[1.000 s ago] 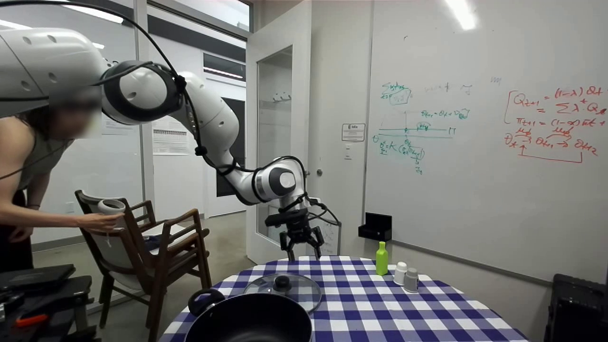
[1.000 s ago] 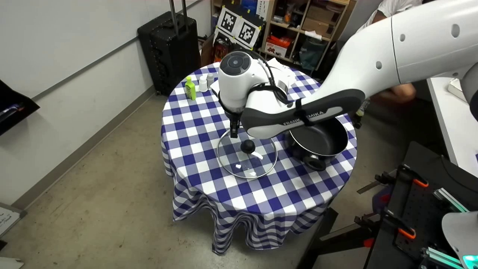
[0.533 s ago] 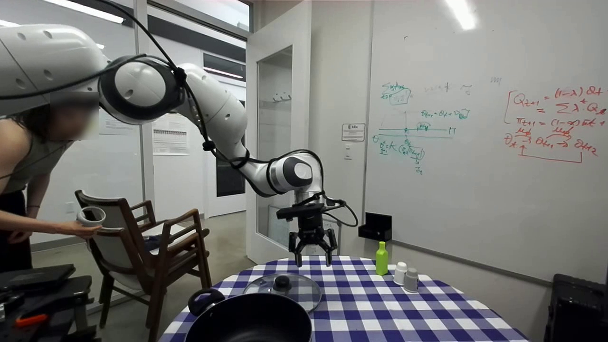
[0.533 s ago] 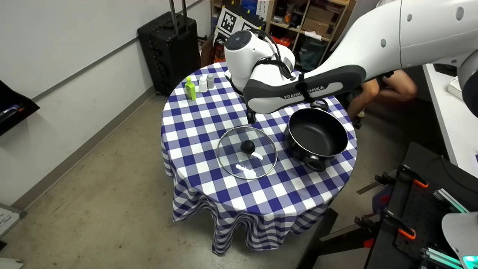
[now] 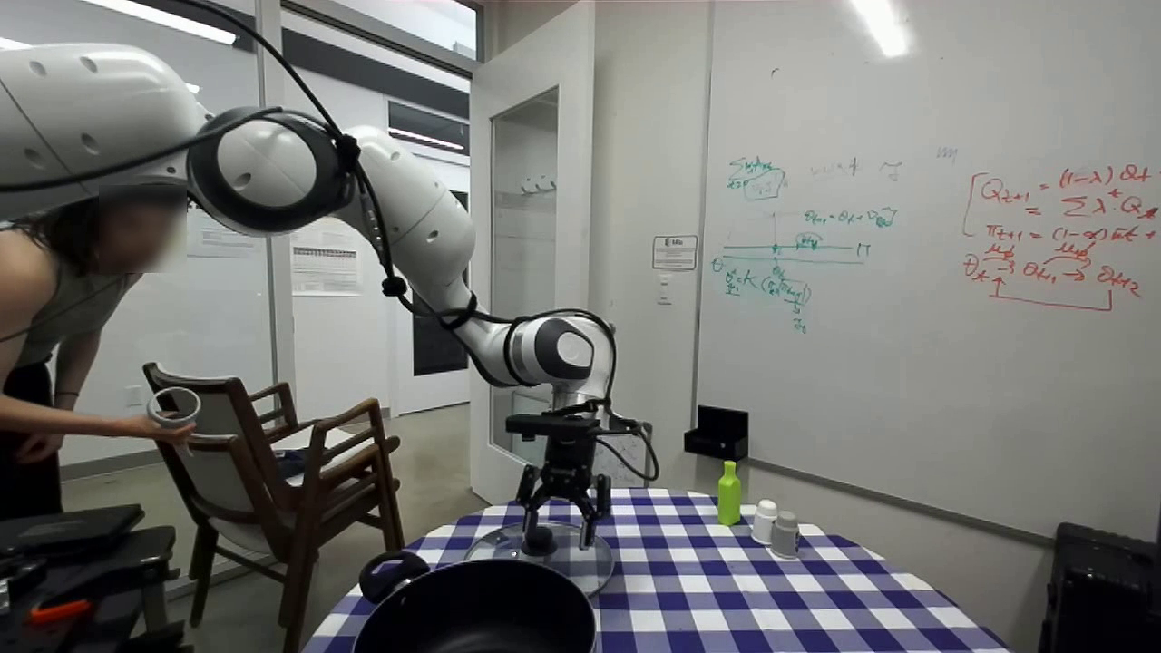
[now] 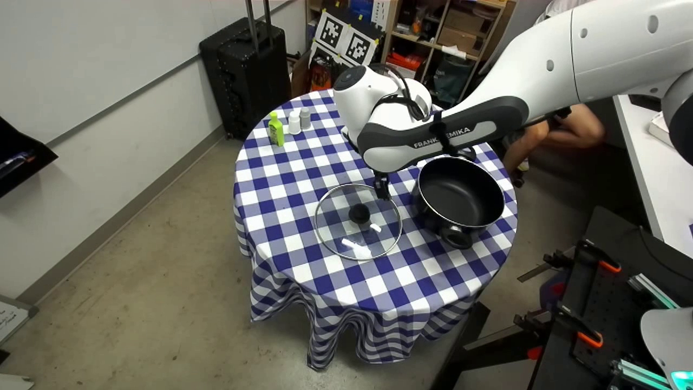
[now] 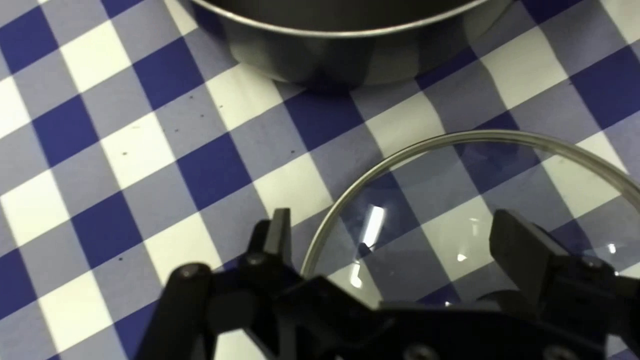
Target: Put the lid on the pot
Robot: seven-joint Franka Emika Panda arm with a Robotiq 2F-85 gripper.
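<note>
The lid is a round glass disc with a metal rim and a black knob. It lies knob-up on the checkered cloth in both exterior views (image 5: 571, 564) (image 6: 338, 233). In the wrist view, the lid (image 7: 435, 235) fills the lower right, and part of its dark knob (image 7: 505, 298) shows low by the right finger. The black pot stands uncovered beside the lid in both exterior views (image 5: 481, 603) (image 6: 460, 195) and at the top of the wrist view (image 7: 340, 57). My gripper (image 5: 559, 537) is open and empty above the lid's pot-side part (image 6: 382, 188). Its left finger appears outside the rim (image 7: 390, 220).
A green bottle (image 5: 729, 494) and white and grey shakers (image 5: 765, 522) (image 5: 785, 535) stand toward the table's other side. The pot has side handles, one facing outward (image 6: 456, 236). A person (image 5: 54, 317) stands behind a wooden chair (image 5: 272, 472).
My open gripper has shifted toward the lid's pot side. The lid and the pot have not moved.
</note>
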